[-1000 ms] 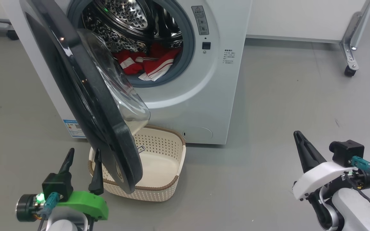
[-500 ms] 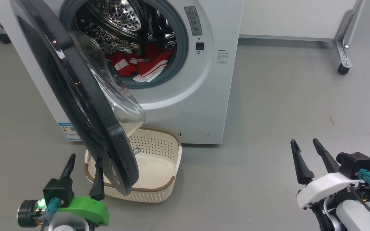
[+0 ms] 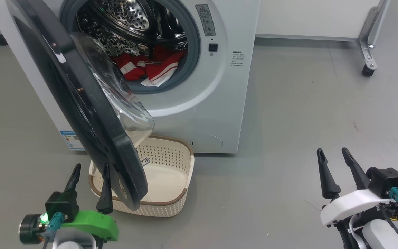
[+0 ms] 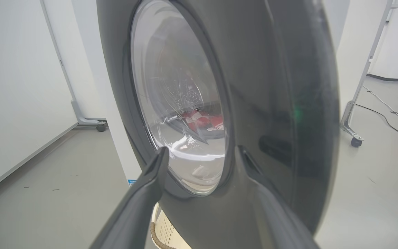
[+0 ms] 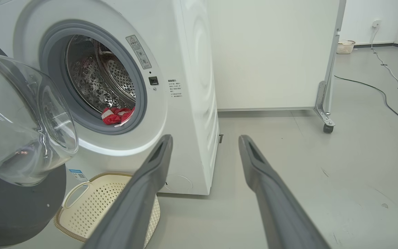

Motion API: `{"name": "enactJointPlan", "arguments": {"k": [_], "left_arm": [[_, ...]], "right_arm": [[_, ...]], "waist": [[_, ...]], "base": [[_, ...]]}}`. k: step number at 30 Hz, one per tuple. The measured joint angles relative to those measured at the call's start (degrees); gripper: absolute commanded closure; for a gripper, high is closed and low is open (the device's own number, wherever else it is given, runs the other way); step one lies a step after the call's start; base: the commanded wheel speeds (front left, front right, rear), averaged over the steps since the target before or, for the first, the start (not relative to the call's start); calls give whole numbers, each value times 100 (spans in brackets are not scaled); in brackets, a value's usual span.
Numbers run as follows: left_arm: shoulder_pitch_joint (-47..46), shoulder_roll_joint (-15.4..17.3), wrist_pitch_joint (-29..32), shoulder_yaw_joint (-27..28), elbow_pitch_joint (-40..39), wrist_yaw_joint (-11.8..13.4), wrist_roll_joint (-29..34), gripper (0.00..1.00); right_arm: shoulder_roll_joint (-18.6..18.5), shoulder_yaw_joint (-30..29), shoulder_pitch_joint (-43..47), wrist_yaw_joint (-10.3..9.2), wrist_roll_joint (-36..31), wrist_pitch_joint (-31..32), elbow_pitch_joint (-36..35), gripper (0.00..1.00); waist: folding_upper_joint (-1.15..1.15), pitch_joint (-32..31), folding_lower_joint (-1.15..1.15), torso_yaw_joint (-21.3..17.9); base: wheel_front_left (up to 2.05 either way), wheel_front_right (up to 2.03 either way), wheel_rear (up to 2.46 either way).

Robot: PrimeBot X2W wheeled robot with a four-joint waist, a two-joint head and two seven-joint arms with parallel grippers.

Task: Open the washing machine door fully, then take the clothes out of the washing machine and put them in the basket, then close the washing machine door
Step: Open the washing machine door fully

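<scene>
Half-open glossy black-rimmed round door hides left side of cream perforated basket; red white-striped clothes in drum of white washer, partly behind glass. Spread, empty: left hand, right hand.

I see a smooth grey floor, evenly lit; at its far side a white partition stands on a metal leg with a castor.

Left of basket behind door, apparently
</scene>
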Motion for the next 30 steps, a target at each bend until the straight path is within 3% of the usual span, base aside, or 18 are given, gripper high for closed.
{"name": "enactJointPlan", "arguments": {"k": [30], "left_arm": [[60,-19,0,32,-66,0,4,0]], "right_arm": [[307,-310,375,0,-431,-7,-296,0]], "waist": [[0,45,0,-13]], "base": [[0,0,0]]}}
